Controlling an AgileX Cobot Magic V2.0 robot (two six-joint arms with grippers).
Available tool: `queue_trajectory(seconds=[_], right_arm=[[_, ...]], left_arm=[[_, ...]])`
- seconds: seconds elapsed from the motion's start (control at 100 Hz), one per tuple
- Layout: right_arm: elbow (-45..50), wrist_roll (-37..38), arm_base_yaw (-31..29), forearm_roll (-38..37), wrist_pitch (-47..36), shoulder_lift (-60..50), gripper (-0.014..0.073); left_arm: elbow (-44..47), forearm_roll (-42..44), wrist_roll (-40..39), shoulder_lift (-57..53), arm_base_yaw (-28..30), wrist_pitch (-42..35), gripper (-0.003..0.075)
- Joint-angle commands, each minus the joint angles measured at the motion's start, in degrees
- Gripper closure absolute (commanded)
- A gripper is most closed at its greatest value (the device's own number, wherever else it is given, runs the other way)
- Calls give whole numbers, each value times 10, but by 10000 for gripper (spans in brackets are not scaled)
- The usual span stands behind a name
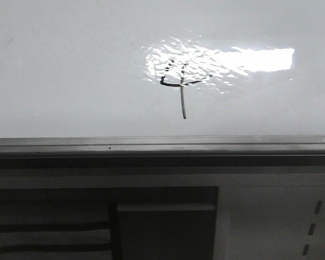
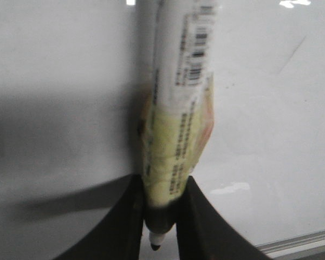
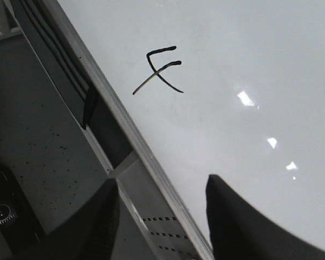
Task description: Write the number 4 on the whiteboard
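Jaws (image 3: 162,216) apart — number 4 (image 3: 161,70) beyond (on whiteboard (image 3: 260,65))

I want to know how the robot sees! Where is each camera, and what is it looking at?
Front view: faces forward at the whiteboard with the number 4; no robot parts show.
Left wrist view: sits on the left arm; the left end effector grips a marker.
Right wrist view: sits on the right arm; the open right end effector hangs over the board's edge.
The front and right wrist views both show the 4.
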Motion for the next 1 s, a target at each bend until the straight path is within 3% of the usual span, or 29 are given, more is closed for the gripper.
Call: queue_trajectory(seconds=[0.0,0.09,0.33,0.45,0.61,0.72,0.86,0.99], right_arm=[[-14,2,0,-5,-39,-3,272],[-14,2,0,-5,-39,-3,272],[-14,7,0,-5,-39,-3,272],[-14,64,0,-13,-39,-5,272],[-1,272,0,-99,-39,-18,272],[44,348,0,-152,-70,-44,272],[138,417,0,-196,-156,-96,272],[226,420,0,-196,-263,-151,272]], left_arm=[[-15,-13,-6,-4,1,-54,727],[-15,-13,-3,-4,1,-54,660],[-24,-6,-3,-21,1,-47,389],[-37,-5,-3,-66,1,-36,386],[-41,22,-2,-158,1,2,386],[-38,41,-2,-218,1,45,386],[2,41,-2,-301,1,44,386],[80,41,-2,-378,1,-9,386]])
